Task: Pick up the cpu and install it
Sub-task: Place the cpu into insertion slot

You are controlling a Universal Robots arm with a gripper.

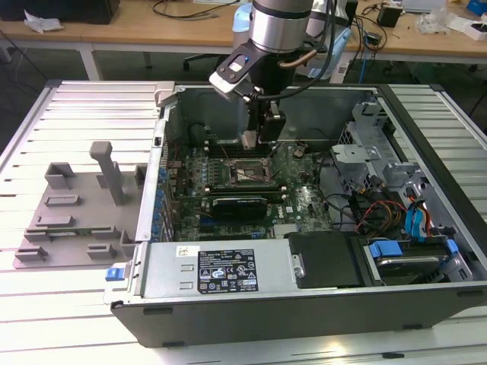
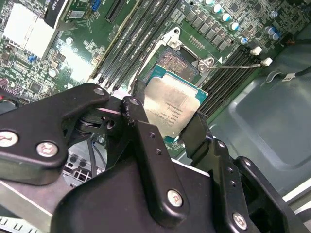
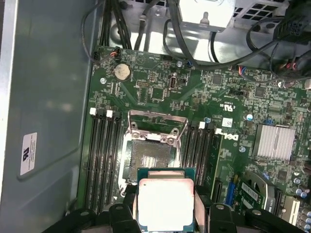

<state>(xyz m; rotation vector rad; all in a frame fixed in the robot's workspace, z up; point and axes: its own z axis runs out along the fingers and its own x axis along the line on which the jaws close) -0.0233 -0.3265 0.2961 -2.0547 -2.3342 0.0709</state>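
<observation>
The cpu (image 2: 171, 108), a small square chip with a silvery top on a green edge, sits between the two black fingers (image 2: 140, 127) of my gripper (image 2: 167, 119), which is shut on it. In the first wrist view the cpu (image 3: 165, 196) hangs just short of the open motherboard socket (image 3: 148, 156), whose metal load frame (image 3: 158, 127) is swung up. The exterior view places my gripper (image 1: 261, 137) inside the computer case, low over the socket (image 1: 243, 173).
Memory slots (image 3: 103, 160) flank the socket on both sides. A finned heat sink (image 3: 274, 141) and loose cables (image 1: 373, 209) lie on the motherboard. Case walls (image 1: 161, 152) surround the work. A grey tray with upright posts (image 1: 76, 213) rests at the exterior view's left.
</observation>
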